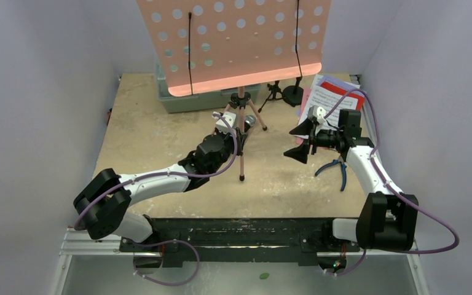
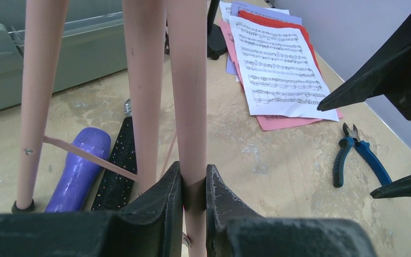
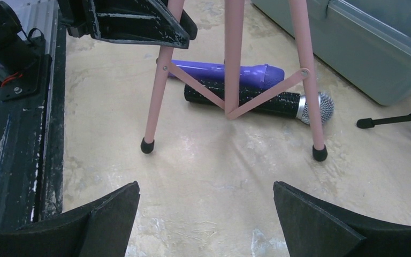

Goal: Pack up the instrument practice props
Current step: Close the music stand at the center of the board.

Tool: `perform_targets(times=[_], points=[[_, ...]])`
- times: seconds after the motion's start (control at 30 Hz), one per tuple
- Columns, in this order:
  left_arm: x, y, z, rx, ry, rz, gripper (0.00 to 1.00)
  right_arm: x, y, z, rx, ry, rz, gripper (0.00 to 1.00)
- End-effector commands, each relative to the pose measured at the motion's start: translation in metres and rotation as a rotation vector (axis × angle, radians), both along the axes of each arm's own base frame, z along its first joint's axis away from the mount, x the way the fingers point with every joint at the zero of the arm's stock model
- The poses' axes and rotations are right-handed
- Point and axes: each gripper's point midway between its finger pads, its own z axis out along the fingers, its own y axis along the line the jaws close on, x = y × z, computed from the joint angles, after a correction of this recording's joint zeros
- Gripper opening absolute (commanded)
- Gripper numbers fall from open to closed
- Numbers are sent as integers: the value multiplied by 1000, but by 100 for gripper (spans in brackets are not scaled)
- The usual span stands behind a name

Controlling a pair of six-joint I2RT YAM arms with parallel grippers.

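The pink tripod [image 1: 241, 144] stands mid-table with its perforated pink tray [image 1: 233, 43] on top. My left gripper [image 1: 238, 128] is shut on one tripod leg [image 2: 188, 107]; its jaws press both sides of that leg [image 2: 194, 184]. The purple microphone [image 2: 80, 168] and the black silver-headed microphone [image 3: 267, 101] lie side by side under the tripod. My right gripper [image 1: 301, 140] is open and empty [image 3: 206, 193], facing the tripod's feet from the right. Red and white sheet-music pages [image 1: 338, 92] lie at the back right. Two small black mic mounts [image 1: 283, 93] stand behind the tripod.
The grey-green plastic case [image 1: 184, 98] sits at the back, behind the tripod, and also shows in the right wrist view [image 3: 364, 43]. Blue-handled pliers [image 1: 338, 169] lie on the table beside my right arm. White walls close in the table on both sides.
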Motion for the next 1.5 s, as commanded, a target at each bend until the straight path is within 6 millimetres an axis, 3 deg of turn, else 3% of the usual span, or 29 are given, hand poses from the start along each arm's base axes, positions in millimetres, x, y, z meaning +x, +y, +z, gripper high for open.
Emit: perform_targets(times=[0.0,0.33,0.6,0.77,0.87,1.1,1.3,1.47], points=[[-5,-1,144,-287,-278,-34,0,8,1,11,-14,-54,12,99],[-6,-1,147,-245,-320,-50,0,9,1,9,-24,-58,13,99],[-3,1,108,-161,-286,-37,0,9,2,5,-33,-57,15,99],[-4,5,95,-144,-272,-31,0,15,8,5,-61,-94,21,99],[-5,6,93,-143,-270,-31,0,29,14,17,-74,-190,14,99],[-5,6,89,-147,-263,-27,0,77,34,72,82,-391,-8,99],[-6,8,89,-146,-262,-25,0,102,74,84,140,-409,12,99],[-6,9,90,-144,-263,-27,0,119,90,89,205,-381,1,97]])
